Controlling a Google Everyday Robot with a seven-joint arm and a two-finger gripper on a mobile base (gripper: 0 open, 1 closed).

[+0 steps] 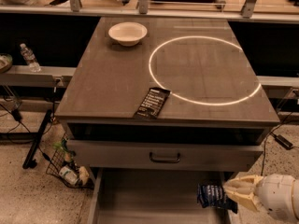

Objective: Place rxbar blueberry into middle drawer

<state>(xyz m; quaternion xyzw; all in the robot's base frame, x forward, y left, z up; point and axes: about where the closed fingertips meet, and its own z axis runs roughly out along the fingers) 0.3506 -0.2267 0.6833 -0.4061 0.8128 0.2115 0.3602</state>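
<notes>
Camera view, near right corner: we see the jaws of the cream-coloured gripper (228, 193) pinched narrow on the right end of the small dark-blue crinkly wrapped rxbar blueberry (211, 196). The bar sticks out to the left from them. It hangs over the right near part of the wide grey metal middle drawer (149, 195), which is pulled out towards us with its smooth floor showing. We cannot tell whether the bar touches that floor. The gripper's rounded white body runs off to the right, outside the drawer's right wall.

Just beyond the open tray is a shut grey drawer front with a black handle (165, 158). Above that lies the dark grey-brown surface (107, 83). At its near edge rests a flat black wrapped bar with white text (153, 102), just beside a thin white ring (161, 45) marked on the right half. A white round bowl (127, 33) stands at the far left. On the left, off the surface, a clear plastic bottle (29, 57) stands on a ledge.
</notes>
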